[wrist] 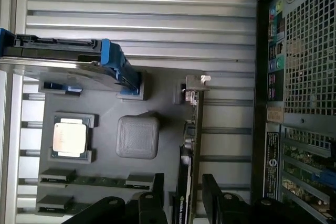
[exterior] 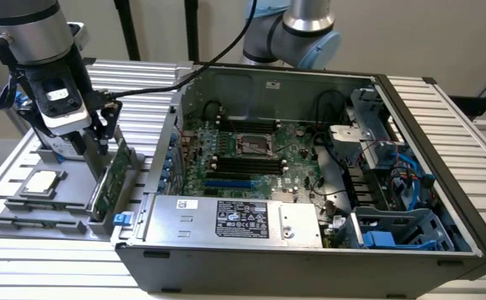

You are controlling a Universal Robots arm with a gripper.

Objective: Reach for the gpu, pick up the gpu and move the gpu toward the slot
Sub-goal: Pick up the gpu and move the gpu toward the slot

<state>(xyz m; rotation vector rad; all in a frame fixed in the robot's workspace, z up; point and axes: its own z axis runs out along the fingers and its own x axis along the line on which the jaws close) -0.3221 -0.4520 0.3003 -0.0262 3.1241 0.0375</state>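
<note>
Tight gap between the upright gpu (exterior: pixel 110 179) and the computer case wall (exterior: pixel 167 150) (open air above)

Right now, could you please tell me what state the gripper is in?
Gripper: open, one jaw on each side of the upright gpu, not yet gripping it.

gripper (wrist: pixel 184 203) with dark fingers (wrist: pixel 152 200) spread to either side of the gpu (wrist: pixel 190 145), a gap visible on one side. the gpu stands on edge in the grey holder tray (wrist: pixel 105 103), which also carries a square silver chip (wrist: pixel 70 136) and a grey block (wrist: pixel 137 136). the computer case (wrist: pixel 304 51) stands just beside the tray.
</note>
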